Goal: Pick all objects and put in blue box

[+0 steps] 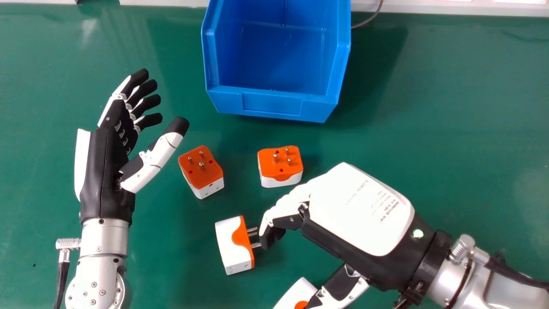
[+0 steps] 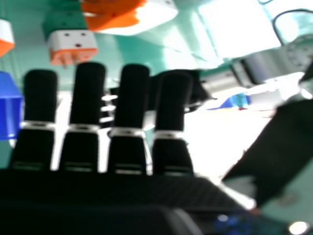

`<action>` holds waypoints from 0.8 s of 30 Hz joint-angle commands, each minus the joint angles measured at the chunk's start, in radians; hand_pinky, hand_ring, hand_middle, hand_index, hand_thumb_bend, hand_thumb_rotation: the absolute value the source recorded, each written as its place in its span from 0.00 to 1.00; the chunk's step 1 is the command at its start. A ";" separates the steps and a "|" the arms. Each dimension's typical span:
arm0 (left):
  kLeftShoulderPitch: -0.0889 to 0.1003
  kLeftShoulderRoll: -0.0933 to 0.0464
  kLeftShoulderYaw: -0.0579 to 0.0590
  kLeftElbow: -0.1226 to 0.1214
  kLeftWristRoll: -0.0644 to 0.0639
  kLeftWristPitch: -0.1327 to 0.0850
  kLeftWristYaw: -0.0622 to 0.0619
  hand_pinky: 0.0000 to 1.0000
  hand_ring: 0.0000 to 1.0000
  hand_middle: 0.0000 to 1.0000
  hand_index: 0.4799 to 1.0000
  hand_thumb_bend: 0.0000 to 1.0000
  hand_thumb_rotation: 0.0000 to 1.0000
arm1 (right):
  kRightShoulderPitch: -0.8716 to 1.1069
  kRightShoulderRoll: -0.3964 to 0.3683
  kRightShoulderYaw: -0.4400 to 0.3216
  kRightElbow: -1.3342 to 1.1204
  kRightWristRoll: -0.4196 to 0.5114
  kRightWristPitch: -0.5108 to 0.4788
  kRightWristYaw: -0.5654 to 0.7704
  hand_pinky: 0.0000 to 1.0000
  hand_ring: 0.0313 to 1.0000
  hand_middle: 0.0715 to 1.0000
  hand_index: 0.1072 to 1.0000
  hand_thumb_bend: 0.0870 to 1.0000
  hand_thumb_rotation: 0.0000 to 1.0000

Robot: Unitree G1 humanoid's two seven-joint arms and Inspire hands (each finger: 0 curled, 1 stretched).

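Note:
In the head view, my left hand (image 1: 112, 159) is open left of the adapters. My right hand (image 1: 358, 210) is open, palm down, its fingertips beside the prongs of a white-and-orange adapter (image 1: 227, 246) lying on its side. Another adapter (image 1: 294, 296) lies at the bottom edge, partly hidden by the right thumb. Two more sit prongs up: one adapter (image 1: 201, 169) beside the left thumb, one adapter (image 1: 281, 165) below the blue box (image 1: 272, 103). In the right hand view, the right hand (image 2: 133, 98) has extended fingers holding nothing; beyond them are an adapter (image 2: 72, 41) and a larger-looking adapter (image 2: 154, 14).
The box stands on the green table (image 1: 450, 107) at the far side, its low front wall facing the robot and its inside bare. A thin dark cable (image 1: 371, 18) runs beside its right wall. Open table lies to the right of the box.

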 commanded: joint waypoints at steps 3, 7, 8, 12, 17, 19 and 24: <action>-0.010 0.013 -0.002 -0.020 0.003 -0.010 0.003 0.76 0.82 0.85 0.71 0.73 0.40 | 0.005 -0.018 0.013 -0.063 -0.022 0.026 0.020 0.43 0.50 0.52 0.49 0.87 0.44; -0.009 0.014 -0.002 -0.021 -0.002 -0.010 -0.002 0.76 0.81 0.85 0.71 0.73 0.40 | 0.009 -0.033 0.028 -0.101 -0.023 0.070 0.077 0.44 0.51 0.52 0.49 0.88 0.45; -0.010 0.015 -0.002 -0.020 -0.002 -0.011 -0.003 0.76 0.81 0.85 0.71 0.73 0.40 | 0.010 -0.035 0.030 -0.110 -0.023 0.079 0.086 0.44 0.51 0.52 0.49 0.88 0.45; -0.011 0.016 -0.002 -0.018 -0.001 -0.011 -0.002 0.76 0.81 0.85 0.71 0.73 0.40 | 0.009 -0.044 0.042 -0.144 -0.028 0.124 0.143 0.44 0.51 0.53 0.49 0.88 0.45; -0.010 0.017 -0.002 -0.022 0.000 -0.005 0.000 0.76 0.81 0.85 0.71 0.74 0.40 | 0.012 -0.048 0.051 -0.179 -0.034 0.168 0.197 0.45 0.52 0.53 0.49 0.87 0.45; -0.009 0.018 -0.003 -0.024 0.003 -0.004 0.002 0.76 0.81 0.85 0.71 0.74 0.40 | 0.013 -0.049 0.056 -0.195 -0.032 0.190 0.228 0.45 0.52 0.54 0.50 0.87 0.45; -0.012 0.021 -0.003 -0.016 0.008 -0.010 0.005 0.76 0.81 0.85 0.71 0.74 0.41 | 0.019 -0.046 0.067 -0.217 -0.041 0.222 0.253 0.46 0.54 0.56 0.51 0.88 0.43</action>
